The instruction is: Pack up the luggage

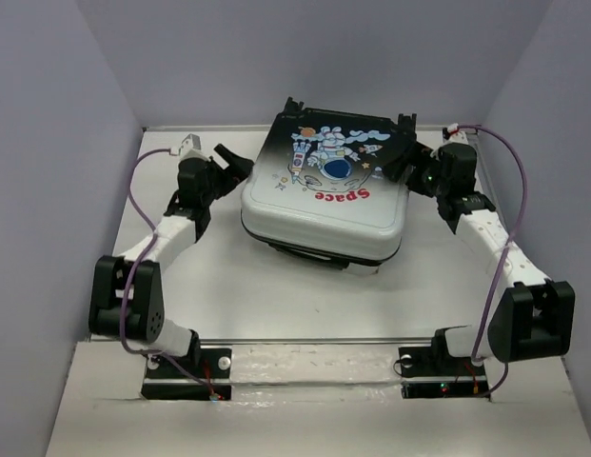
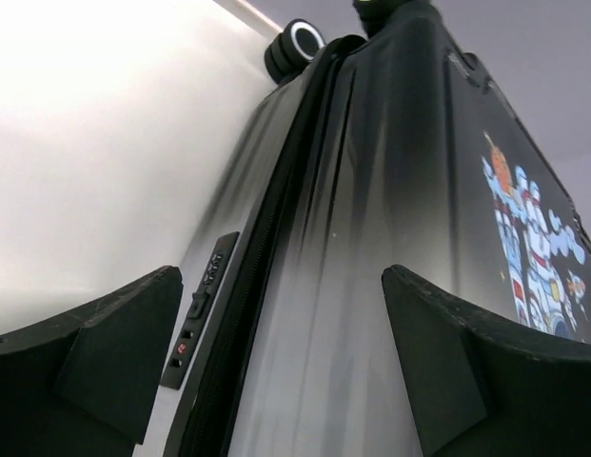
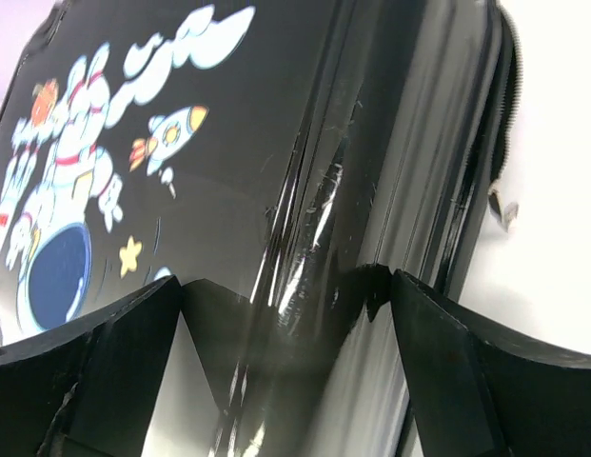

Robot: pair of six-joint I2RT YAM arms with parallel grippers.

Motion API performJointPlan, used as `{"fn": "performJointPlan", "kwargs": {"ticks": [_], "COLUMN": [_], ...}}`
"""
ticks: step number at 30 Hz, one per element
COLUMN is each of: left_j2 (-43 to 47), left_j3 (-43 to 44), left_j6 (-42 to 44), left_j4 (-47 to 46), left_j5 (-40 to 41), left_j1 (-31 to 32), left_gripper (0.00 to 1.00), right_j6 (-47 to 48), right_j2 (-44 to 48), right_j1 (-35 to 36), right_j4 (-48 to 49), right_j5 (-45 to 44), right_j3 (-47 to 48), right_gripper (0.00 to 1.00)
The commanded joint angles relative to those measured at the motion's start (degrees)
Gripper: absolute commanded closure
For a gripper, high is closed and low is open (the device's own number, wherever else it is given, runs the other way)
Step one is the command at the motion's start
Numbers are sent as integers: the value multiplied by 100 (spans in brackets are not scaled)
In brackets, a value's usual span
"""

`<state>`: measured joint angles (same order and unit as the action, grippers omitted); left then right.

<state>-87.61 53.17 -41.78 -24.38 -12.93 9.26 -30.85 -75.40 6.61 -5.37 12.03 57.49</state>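
The luggage (image 1: 324, 195) lies flat and closed at the table's middle back, astronaut print and red "Space" on top, black wheels at the far edge. My left gripper (image 1: 233, 164) is open, right at the suitcase's left side; the left wrist view shows the shell (image 2: 371, 238), its zipper line and combination lock (image 2: 200, 305) between the spread fingers. My right gripper (image 1: 407, 162) is open at the suitcase's right far corner, fingers spread close against the glossy black shell (image 3: 305, 190); contact is unclear.
White table (image 1: 219, 286) bounded by grey walls on the left, back and right. A metal rail (image 1: 314, 340) runs across the near edge by the arm bases. A zipper pull (image 3: 504, 208) hangs at the suitcase's right edge.
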Motion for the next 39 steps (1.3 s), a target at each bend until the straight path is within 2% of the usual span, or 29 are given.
{"fn": "performJointPlan", "kwargs": {"ticks": [1,5,7,11,16,19,22,24,26,27,29,32,34,35,37,39], "left_j2": [1007,2413,3123,3856,4033,3805,3690,3532,3314,3216,2892,2347,1830,1261,365,-148], "left_j3": [-1366,-2343,-2504,-2154,-1433,-582,199,744,1010,1090,1231,1301,1738,1898,2440,2785], "left_j6": [-76,-417,-506,-253,186,722,899,1066,1154,1163,1111,927,768,698,506,347], "left_j4": [-14,-67,108,925,1593,2259,2525,2684,2833,2842,2878,2501,2482,2465,2263,2105], "left_j5": [-985,-484,-308,264,378,800,652,643,529,380,318,274,-120,-305,-909,-1525], "left_j1": [1359,1667,1685,1685,1685,1554,1299,974,658,334,78,-327,-721,-837,-1151,-1277], "left_gripper": [1,1,1,1,1,1,1,1,1,1,1,1,1,1,1,1], "right_j6": [-352,-395,-500,-554,-106,254,614,773,905,905,914,949,932,932,949,1010], "right_j2": [-967,-1721,-1978,-2321,-1971,-1507,-970,-285,486,734,1165,1711,1879,1923,2011,2099], "right_j1": [788,1202,1255,1255,1255,1124,982,921,921,921,921,921,921,921,921,921], "right_j4": [783,591,554,98,-490,-623,-668,-685,-668,-650,-597,-606,-623,-615,-624,-624], "right_j5": [2961,3384,3376,3253,2639,2348,2260,2119,2145,2215,2198,2057,2136,2180,2286,2338], "right_j3": [542,1795,2211,3003,3513,3523,3260,2857,2505,2077,1644,949,581,474,185,18], "right_gripper": [10,10,10,5,0,0,0,0,0,0,0,5,9,9,8,6]}}
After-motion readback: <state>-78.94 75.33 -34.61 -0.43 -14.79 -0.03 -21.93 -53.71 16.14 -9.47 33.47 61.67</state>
